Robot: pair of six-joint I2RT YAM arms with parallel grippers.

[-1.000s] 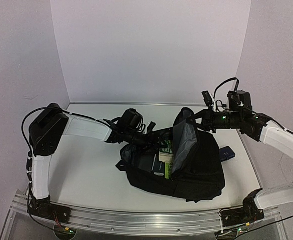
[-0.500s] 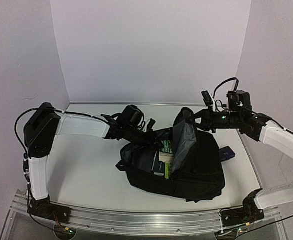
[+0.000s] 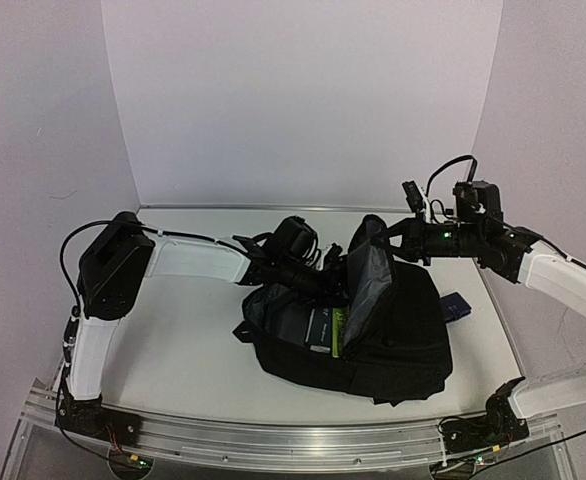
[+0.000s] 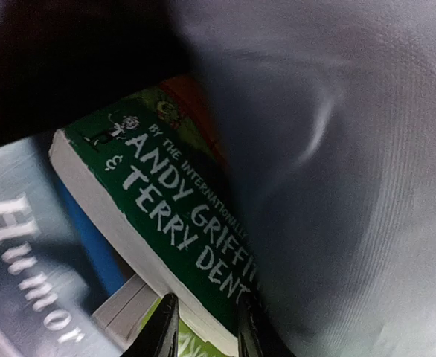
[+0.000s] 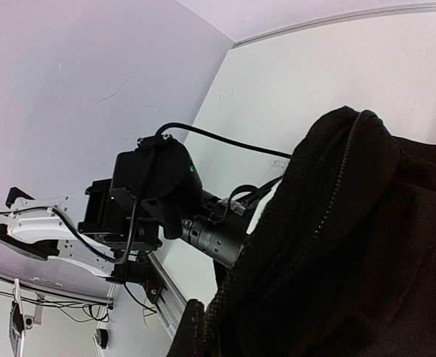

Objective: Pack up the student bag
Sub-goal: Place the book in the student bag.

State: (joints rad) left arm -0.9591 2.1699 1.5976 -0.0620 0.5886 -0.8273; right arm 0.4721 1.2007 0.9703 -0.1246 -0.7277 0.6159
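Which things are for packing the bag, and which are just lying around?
For the job: student bag; green book and grey-blue "Humor" book inside it; left gripper gripping the green book; right gripper holding the bag's flap up.
Just lying about: small dark blue pouch beside the bag.

The bag (image 3: 398, 335) lay on the surface (image 3: 173, 345), books (image 3: 325, 328) in its mouth, a pouch (image 3: 457, 307) just right of it. The left tool (image 4: 207, 331) sat inside from the left, astride one book (image 4: 166, 201); the right tool (image 3: 389, 232) held the bag's rear edge.
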